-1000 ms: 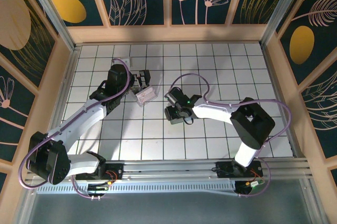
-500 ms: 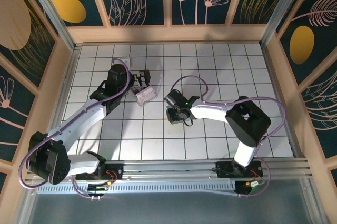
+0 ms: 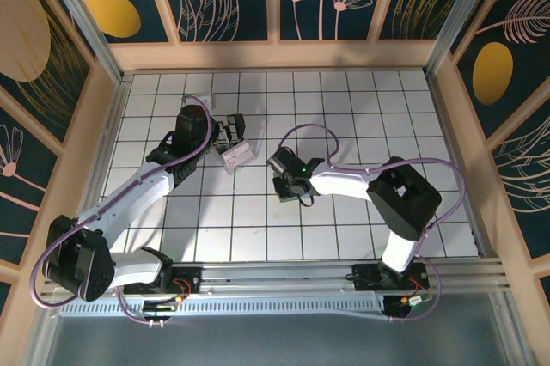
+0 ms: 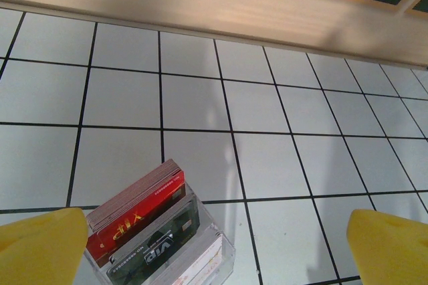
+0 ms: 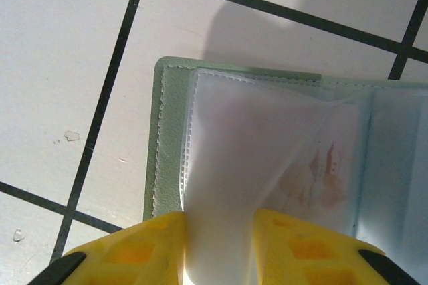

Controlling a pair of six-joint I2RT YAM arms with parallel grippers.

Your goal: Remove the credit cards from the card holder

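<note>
The card holder (image 5: 167,131) lies open on the table (image 5: 67,64), near its middle, directly under the right pincer (image 5: 217,245). That pincer has one clear sleeve (image 5: 254,138) between its part-open yellow tips, and the leaf stands up from the green cover. A credit card (image 5: 321,181) shows only as a faint pinkish print through the plastic, to the right of the gap between the tips. I cannot tell whether the tips have any card edge between them. To do this step well, the grip should probably catch the card itself, not just the sleeve, or the whole holder may lift with it. A slow pull along the pocket's opening seems wise. The left pincer (image 4: 215,248) is spread wide above a clear box (image 4: 226,253) of cards, well apart from the holder. It could come over to pin the cover down.
</note>
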